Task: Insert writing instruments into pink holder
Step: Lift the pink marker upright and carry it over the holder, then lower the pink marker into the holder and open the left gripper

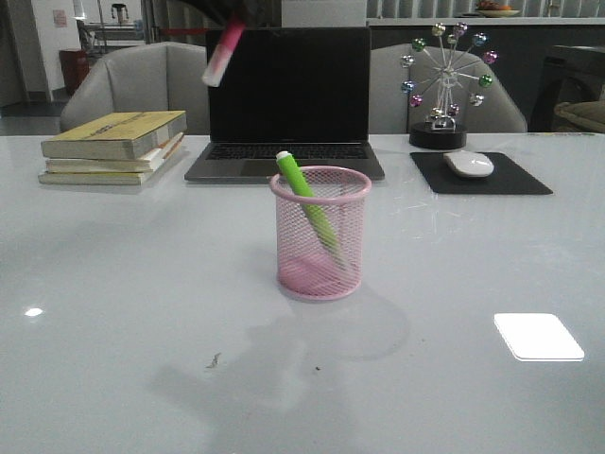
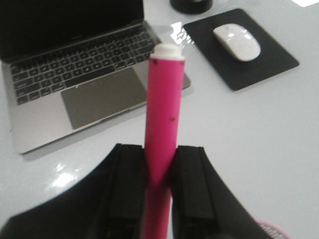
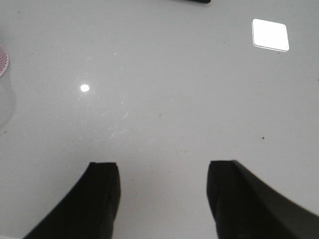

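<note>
The pink wire-mesh holder (image 1: 320,248) stands upright at the middle of the table, and the green marker (image 1: 308,201) leans inside it with its pale end above the rim. High above and behind the holder, my left gripper (image 2: 160,149) is shut on the pink marker (image 2: 164,109), pale end pointing away from the fingers. In the front view that pink marker (image 1: 223,53) hangs tilted at the top edge, in front of the laptop screen. My right gripper (image 3: 162,169) is open over bare table, with a sliver of the holder (image 3: 2,62) at the picture's edge.
An open laptop (image 1: 286,104) stands behind the holder. A stack of books (image 1: 113,147) lies at the back left. A white mouse (image 1: 469,164) on a black pad (image 1: 482,175) and a ferris-wheel ornament (image 1: 444,80) are at the back right.
</note>
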Available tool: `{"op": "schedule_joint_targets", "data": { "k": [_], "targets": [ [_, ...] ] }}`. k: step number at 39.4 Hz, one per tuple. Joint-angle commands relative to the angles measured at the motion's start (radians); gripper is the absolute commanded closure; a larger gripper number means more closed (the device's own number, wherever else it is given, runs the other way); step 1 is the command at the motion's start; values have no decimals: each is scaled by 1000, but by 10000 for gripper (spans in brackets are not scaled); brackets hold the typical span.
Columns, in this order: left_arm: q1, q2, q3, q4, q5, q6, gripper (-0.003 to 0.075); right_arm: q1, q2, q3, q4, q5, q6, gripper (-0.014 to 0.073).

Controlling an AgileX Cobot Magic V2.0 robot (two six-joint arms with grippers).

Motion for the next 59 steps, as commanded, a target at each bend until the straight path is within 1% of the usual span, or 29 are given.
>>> {"op": "schedule_joint_targets", "data": {
  "k": [1, 5, 7, 11, 14, 17, 20, 22, 29, 33, 36, 39, 42, 45, 48, 51, 53, 57, 59],
  "targets": [
    [-49, -71, 5, -23, -189, -2, 621, -8, -4, -29, -8, -42, -12, 105],
    [-86, -87, 83, -69, -331, -2, 621, -8, -4, -29, -8, -32, -12, 105],
    [-105, -102, 148, -99, -426, -2, 621, -8, -4, -29, -8, -33, -12, 105],
    [-138, -125, 288, -186, -640, -4, 621, -8, -4, -29, -8, -33, -12, 105],
    [-175, -127, 400, -265, -852, -4, 621, -8, -4, -29, -8, -33, -12, 105],
    [-213, -125, 486, -292, -1035, -4, 621, -8, -4, -29, -8, -33, -12, 105],
    [-247, -113, 552, -292, -1145, -6, 621, -8, -4, -29, -9, -33, -12, 105],
    [-263, -94, 575, -292, -1187, -6, 621, -8, -4, -29, -9, -33, -12, 105],
    [-272, 2, 582, -288, -1206, -6, 621, -8, -4, -29, -9, -33, -12, 105],
    [-272, 65, 582, -257, -1290, -6, 621, -8, -4, -29, -9, -33, -12, 105],
    [-272, 88, 582, -203, -1340, -6, 621, -8, -4, -29, -9, -33, -12, 105],
    [-276, 91, 583, -174, -1345, -8, 620, -8, -4, -29, -9, -33, -12, 105],
    [-290, 89, 583, -195, -1360, -10, 620, -8, -4, -29, -8, -32, -12, 105],
    [-306, 85, 583, -249, -1360, -11, 615, -8, -4, -29, -8, -32, -12, 105],
    [-317, 85, 583, -294, -1341, -14, 599, -8, -4, -29, -8, -32, -12, 105],
    [-320, 85, 583, -307, -1316, -35, 545, -8, -4, -29, -8, -32, -12, 105],
    [-322, 85, 583, -307, -1301, -42, 489, -8, -4, -29, -8, -32, -12, 105],
    [-321, 85, 583, -307, -1298, -42, 350, -8, -4, -29, -8, -32, -12, 105],
    [-321, 85, 583, -307, -1298, -42, 308, -8, -4, -29, -8, -32, -12, 105]
  ]
}}
